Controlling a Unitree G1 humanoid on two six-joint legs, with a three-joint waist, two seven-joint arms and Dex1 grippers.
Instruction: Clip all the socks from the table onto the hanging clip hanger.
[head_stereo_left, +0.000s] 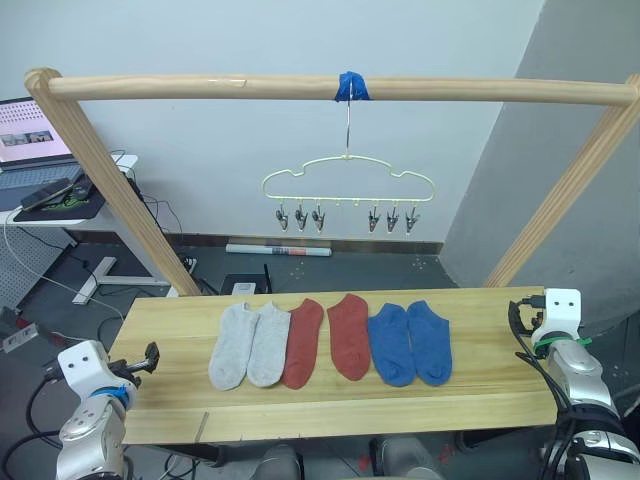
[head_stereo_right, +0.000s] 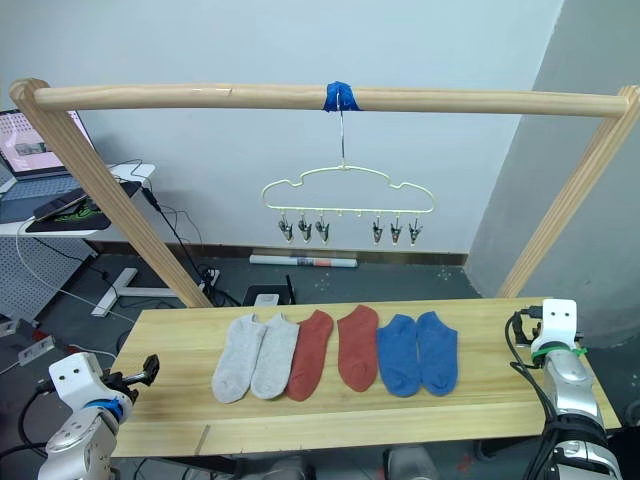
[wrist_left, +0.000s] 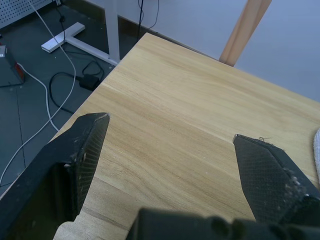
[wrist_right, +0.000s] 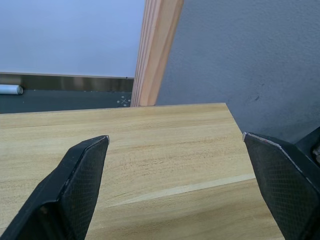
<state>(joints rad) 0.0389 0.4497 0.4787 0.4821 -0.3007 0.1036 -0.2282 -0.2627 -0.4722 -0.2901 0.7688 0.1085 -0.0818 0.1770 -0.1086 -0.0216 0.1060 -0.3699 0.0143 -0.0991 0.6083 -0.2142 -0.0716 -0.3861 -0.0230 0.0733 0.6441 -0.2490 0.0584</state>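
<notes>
1. Both grippers are nearest to me, at the two ends of the table (head_stereo_left: 330, 405): the left gripper (wrist_left: 172, 145) over the left end, the right gripper (wrist_right: 175, 145) over the right end. On each one I see the jaws spread wide and holding nothing.
2. Six socks lie flat in a row on the middle of the table, toes toward me: two grey socks (head_stereo_left: 250, 345), then two red socks (head_stereo_left: 327, 338), then two blue socks (head_stereo_left: 410, 342). Neighbours touch or nearly touch at the edges, except the two red socks, which have a gap between them.
3. Above and behind them the clip hanger (head_stereo_left: 348, 180) hangs by its hook from the wooden pole (head_stereo_left: 200, 87), under a piece of blue tape (head_stereo_left: 351, 86). Its clips (head_stereo_left: 300, 217) are in two groups and all are free.
4. No sock is clipped yet, so I judge the task is at its start.
5. I expect the socks to be light, soft and limp; they will fold and hang when lifted.
6. I would pinch one at the cuff end, the far end, so the opening comes up to a clip.
</notes>
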